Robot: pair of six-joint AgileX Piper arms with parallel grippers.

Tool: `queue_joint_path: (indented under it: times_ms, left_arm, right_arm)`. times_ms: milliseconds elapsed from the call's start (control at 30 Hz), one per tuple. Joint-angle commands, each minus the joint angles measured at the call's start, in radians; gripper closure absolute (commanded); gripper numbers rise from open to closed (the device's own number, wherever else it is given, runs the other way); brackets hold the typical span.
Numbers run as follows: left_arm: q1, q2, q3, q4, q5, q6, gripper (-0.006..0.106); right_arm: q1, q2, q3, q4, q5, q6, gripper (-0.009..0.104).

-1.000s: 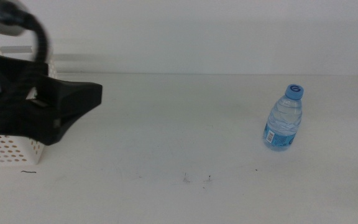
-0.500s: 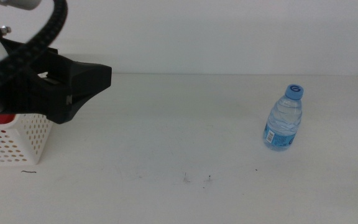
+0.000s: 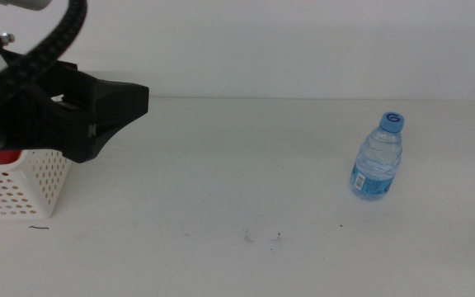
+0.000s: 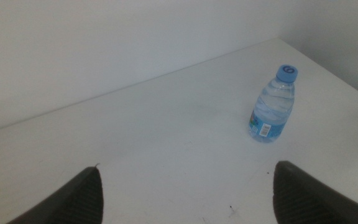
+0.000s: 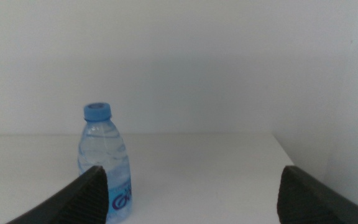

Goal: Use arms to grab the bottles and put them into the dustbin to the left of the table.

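Middle view: left end effector point(image 3: 126, 103) hangs above the dustbin point(image 3: 31, 186) at the counter's point(image 3: 221, 181) left edge; something red shows inside. The water bottle point(image 3: 378, 158) stands upright, well apart, far right.
Left wrist view: jaws wide apart, nothing between them; water bottle point(image 4: 270, 106) upright on the far side.
Right wrist view: right end effector point(image 5: 191, 205) also spread and empty, water bottle point(image 5: 106, 163) just beside one jaw.
Tip: I'd guess the right arm is closer. Centre the bottle's body between the jaws before closing so it doesn't tip.
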Motion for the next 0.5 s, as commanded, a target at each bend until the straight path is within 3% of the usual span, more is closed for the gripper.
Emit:
queue_joint_path:
  times_ms: [0, 233, 300, 367, 467]
  left_arm:
    - [0.0, 0.002, -0.006, -0.008, -0.013, 0.0, 0.007]
    - [0.0, 0.002, -0.006, 0.014, -0.013, 0.0, 0.007]
    - [0.0, 0.002, -0.006, 0.016, -0.013, 0.0, 0.007]
    - [0.0, 0.002, -0.006, 0.013, -0.013, 0.0, 0.007]
    - [0.0, 0.002, -0.006, 0.013, -0.013, 0.0, 0.007]
  right_arm:
    - [-0.007, 0.074, 0.004, -0.004, -0.067, -0.002, 0.002]
    - [-0.007, 0.365, 0.004, -0.016, -0.221, 0.099, 0.002]
    - [-0.007, 0.452, 0.004, -0.068, -0.264, 0.112, 0.002]
    - [-0.007, 0.526, 0.004, -0.19, -0.342, 0.194, 0.002]
    - [-0.007, 0.647, 0.004, -0.475, -0.487, 0.316, 0.002]
